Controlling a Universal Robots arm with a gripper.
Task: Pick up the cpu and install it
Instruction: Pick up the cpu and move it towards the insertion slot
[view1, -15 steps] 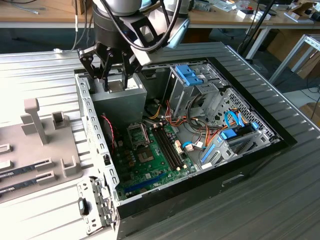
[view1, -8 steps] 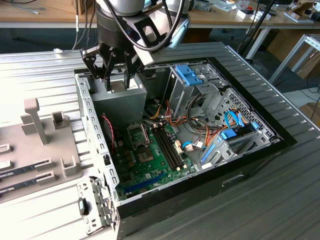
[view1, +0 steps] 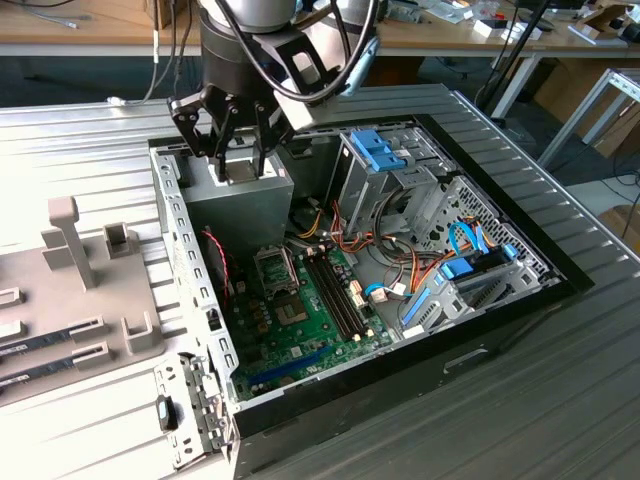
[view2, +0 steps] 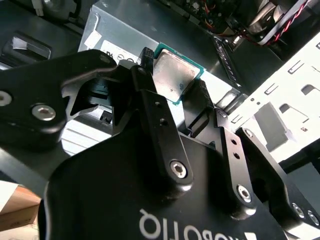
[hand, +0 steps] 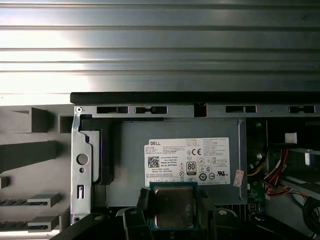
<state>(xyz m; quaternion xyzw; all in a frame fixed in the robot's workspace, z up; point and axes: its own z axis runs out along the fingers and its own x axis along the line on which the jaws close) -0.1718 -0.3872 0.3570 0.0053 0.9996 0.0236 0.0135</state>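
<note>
My fingers (view2: 196, 97) are clamped on opposite edges of the cpu (hand: 172, 205), its metal top facing up, over the grey power supply (hand: 175, 135) inside the open computer case (view1: 170, 230).

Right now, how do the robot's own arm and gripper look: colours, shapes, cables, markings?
The arm is a silver-grey cylinder ending in a black wrist section, with black cables looping beside it. The gripper is matte black: a broad flat body with white lettering, and jointed link bars pinned by round silver screw heads, narrowing to slim black fingers.
</note>
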